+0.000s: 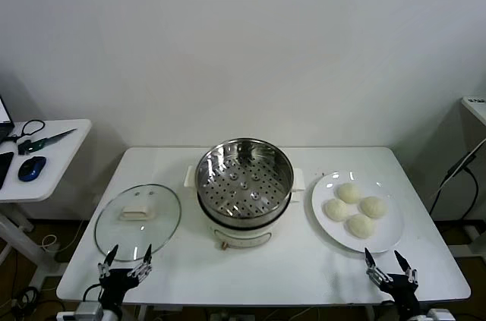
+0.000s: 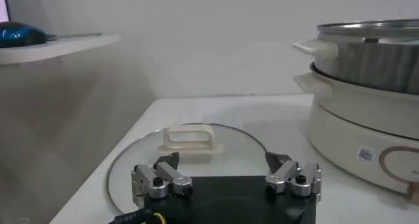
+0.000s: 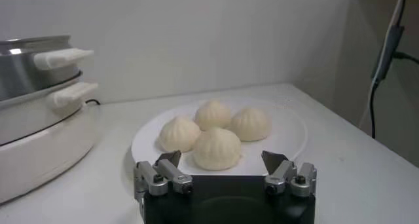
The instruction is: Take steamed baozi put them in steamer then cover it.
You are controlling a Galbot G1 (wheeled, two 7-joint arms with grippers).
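Steamer (image 1: 244,192) centre of surface (image 1: 258,268): shiny perforated steel, uncovered. My left gripper (image 1: 124,266) jaws spread, near flat glass cover (image 1: 137,219). My right gripper (image 1: 390,268) jaws spread, near four pleated domed steamed baozi (image 1: 354,210) on plate (image 1: 325,188).

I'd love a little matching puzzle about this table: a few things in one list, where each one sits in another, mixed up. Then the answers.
Things:
1. baozi
2. steamer
3. cover
4. mouse

Places:
A. flat on the table, on the robot's left
B. on the side table
C. on the plate, on the robot's right
D. middle of the table, empty

Pairs: 1-C, 2-D, 3-A, 4-B

The left gripper and right gripper wait open at the near edge.
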